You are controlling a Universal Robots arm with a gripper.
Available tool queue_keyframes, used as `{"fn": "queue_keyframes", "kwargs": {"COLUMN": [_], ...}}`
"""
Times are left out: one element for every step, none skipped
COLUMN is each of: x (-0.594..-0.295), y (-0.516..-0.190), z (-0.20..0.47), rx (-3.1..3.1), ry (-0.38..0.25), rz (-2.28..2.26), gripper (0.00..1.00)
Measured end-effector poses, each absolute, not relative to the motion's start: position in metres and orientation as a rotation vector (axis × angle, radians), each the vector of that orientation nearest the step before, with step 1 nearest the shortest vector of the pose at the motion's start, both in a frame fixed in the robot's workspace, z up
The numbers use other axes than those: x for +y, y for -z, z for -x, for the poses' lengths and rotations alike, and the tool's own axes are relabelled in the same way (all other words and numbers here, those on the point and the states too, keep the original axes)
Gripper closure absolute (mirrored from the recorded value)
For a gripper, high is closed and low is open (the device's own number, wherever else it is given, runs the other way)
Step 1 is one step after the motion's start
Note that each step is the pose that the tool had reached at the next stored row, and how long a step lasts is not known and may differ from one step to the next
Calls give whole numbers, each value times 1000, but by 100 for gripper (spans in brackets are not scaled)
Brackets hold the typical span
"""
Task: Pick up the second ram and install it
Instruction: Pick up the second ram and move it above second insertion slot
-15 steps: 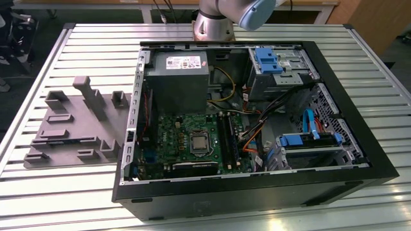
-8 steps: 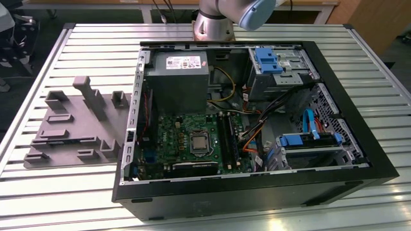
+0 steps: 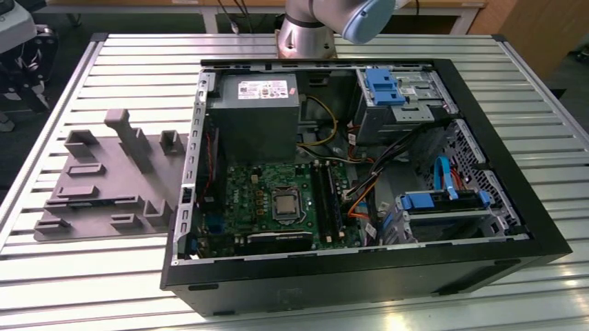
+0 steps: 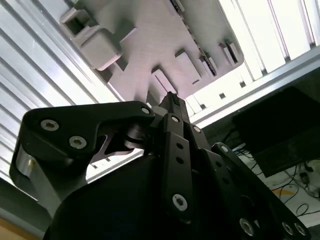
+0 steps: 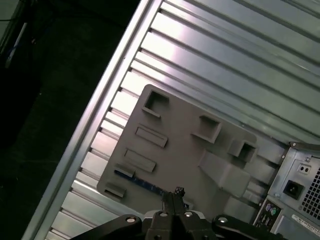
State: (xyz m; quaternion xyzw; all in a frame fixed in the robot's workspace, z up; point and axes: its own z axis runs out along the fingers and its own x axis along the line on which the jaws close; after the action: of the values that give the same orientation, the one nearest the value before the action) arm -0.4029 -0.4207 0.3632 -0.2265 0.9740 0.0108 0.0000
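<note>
Gripper (image 5: 175, 192) tips pressed together and empty, aimed at grey fixture tray (image 5: 185, 145), second ram (image 5: 137, 181) partly hidden behind the gripper

Open black PC case (image 3: 368, 286) lay on its side on a slatted metal table (image 3: 138, 69). Inside were a grey power supply (image 3: 253, 117), a green motherboard (image 3: 244, 189) with a silver square chip (image 3: 286, 205), and black memory slots (image 3: 324, 193) just beside the chip. Blue drive caddies (image 3: 382, 86) sat toward the exterior view's right. A grey moulded fixture (image 3: 101, 179) sat on the table at the exterior view's left, against the case. The arm's base (image 3: 308, 31) stood behind the case.
</note>
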Motion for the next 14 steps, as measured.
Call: {"fn": "queue_keyframes", "kwargs": {"x": [-421,-421,-421,-421,-421,-421,-421,-421,-421,-421,-421,-421,-421,-421], "y": [-363,-362,-361,-361,-360,-359,-359,-358,-358,-357,-357,-357,-357,-357], "z": [403,403,403,403,403,403,403,403,403,403,403,403,403,403], "rx": [3053,3047,3040,3033,3026,3018,3010,3002,2993,2985,2981,2980,2980,2980], "ry": [-34,-34,-34,-34,-34,-34,-34,-34,-34,-34,-34,-34,-34,-34], "rz": [739,767,794,821,849,878,905,932,959,985,999,1001,1001,1001], "gripper": [89,89,89,89,89,89,89,89,89,89,89,89,89,89]}}
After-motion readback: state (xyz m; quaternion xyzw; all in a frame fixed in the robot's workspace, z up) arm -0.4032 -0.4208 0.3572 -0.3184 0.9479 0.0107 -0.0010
